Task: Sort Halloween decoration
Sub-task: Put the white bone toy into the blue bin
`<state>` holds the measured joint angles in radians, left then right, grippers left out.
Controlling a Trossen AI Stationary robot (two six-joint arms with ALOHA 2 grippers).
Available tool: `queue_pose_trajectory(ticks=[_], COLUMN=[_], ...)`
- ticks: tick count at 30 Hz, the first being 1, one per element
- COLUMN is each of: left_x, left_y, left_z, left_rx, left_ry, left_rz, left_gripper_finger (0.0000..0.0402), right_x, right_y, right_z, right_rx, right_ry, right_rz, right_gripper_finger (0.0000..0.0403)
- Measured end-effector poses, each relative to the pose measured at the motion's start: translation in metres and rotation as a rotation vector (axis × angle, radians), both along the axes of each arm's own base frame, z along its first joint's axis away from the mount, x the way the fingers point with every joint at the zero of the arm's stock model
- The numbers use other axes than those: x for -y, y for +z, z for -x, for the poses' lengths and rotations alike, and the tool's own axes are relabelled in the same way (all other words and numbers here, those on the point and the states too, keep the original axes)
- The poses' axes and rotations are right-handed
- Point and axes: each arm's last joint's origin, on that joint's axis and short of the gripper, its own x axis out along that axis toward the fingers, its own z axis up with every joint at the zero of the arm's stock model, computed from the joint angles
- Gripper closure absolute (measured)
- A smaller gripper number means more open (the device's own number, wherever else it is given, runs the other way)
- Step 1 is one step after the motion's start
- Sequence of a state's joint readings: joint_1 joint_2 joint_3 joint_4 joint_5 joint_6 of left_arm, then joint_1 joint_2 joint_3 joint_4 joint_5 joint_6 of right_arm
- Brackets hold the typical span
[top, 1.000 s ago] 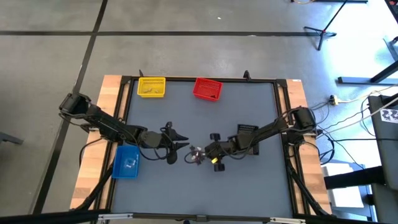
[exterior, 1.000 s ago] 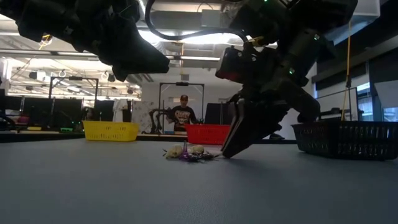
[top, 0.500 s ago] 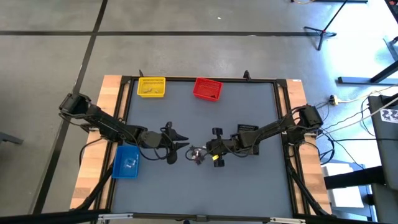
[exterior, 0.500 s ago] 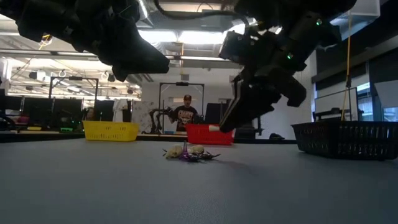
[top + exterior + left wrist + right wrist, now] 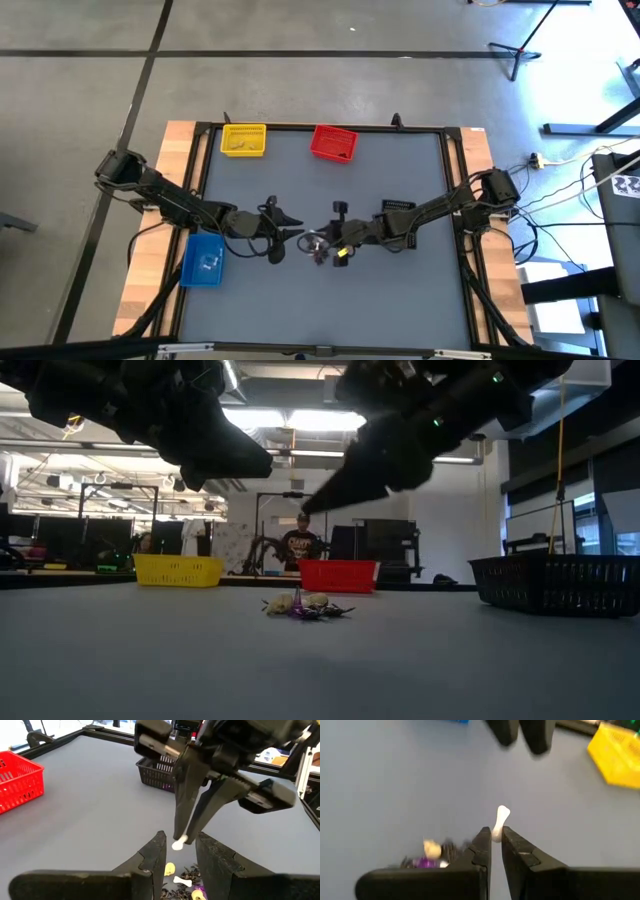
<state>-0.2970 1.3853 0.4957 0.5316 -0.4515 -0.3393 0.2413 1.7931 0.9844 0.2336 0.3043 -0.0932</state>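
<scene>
The Halloween decoration is a small heap of white, purple, dark and tan trinkets lying on the grey table's middle. My right gripper hangs above the heap, shut on a tiny white bone, and reaches in from the right. In the low view its tip is well above the table. My left gripper waits open just left of the heap, its fingers facing the right gripper's tip, with nothing between them. My right gripper pinches one end of the white bone between its two fingertips. The fingers slant down from the table's right side. The bone sticks out beyond the fingertips and hangs clear of the table and the heap.
A yellow bin and a red bin stand at the far edge. A blue bin sits at the left under my left arm, and a black bin at the right by my right arm. A person stands in the room behind.
My right gripper has risen from the table at the heap's right side, staying shut, and has tipped up from steeply down toward level. The white bone has come up with it, clear of the heap. The heap stays where it was.
</scene>
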Motion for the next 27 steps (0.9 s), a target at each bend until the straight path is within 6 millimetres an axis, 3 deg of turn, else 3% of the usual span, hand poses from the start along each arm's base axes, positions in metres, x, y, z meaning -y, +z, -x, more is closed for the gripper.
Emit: queue_pose_trajectory(ticks=[7, 27], left_x=[0.0, 0.0], left_y=[0.0, 0.0], left_z=[0.0, 0.0], left_rx=[0.001, 0.001], left_ry=[0.001, -0.001], left_rz=[0.002, 0.0], left_gripper_finger=[0.0303, 0.0303], right_x=[-0.001, -0.002], right_y=[0.009, 0.017], right_z=[-0.005, -0.008], right_rx=[0.106, 0.189], right_ry=[0.022, 0.021], right_rz=[0.015, -0.006], right_gripper_finger=[0.037, 0.037])
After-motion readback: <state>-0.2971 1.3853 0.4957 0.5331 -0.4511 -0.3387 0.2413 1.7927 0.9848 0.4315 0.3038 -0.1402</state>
